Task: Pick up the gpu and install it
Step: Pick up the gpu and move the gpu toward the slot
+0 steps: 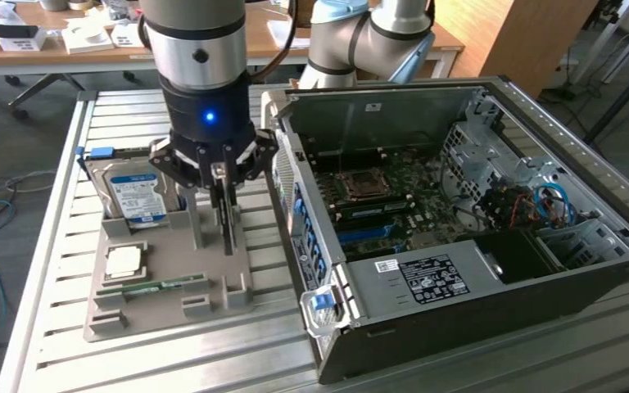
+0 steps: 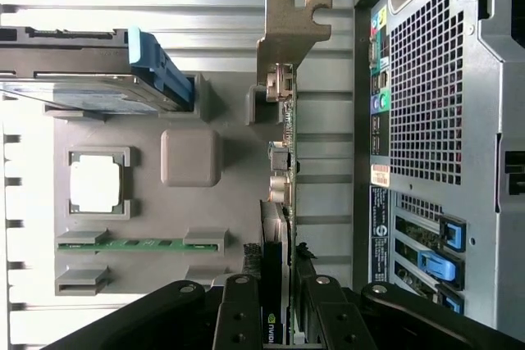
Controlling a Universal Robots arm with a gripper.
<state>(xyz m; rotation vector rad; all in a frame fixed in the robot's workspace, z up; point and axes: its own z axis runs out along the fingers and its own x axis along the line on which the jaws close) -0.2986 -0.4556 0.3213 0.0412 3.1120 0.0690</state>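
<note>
The gpu [image 1: 225,219] is a thin black card held on edge above the grey parts holder [image 1: 161,309], beside the open computer case [image 1: 457,246]. In the wrist view the gpu [image 2: 283,170] is seen edge-on, with its silvery bracket [image 2: 291,30] at the far end. My gripper [image 1: 220,176] comes down from above, and its black fingers [image 2: 246,317] press on both sides of the card's near end. The gripper [image 2: 279,321] is shut on the gpu. The card has left the holder's slot.
The holder [image 2: 238,202] carries a silver hard drive [image 1: 134,196] with a blue-white label, a square processor [image 1: 124,262] and a green memory stick [image 1: 156,286]. The case's rear panel [image 2: 426,88] stands close beside the card. The motherboard [image 1: 380,196] lies exposed inside.
</note>
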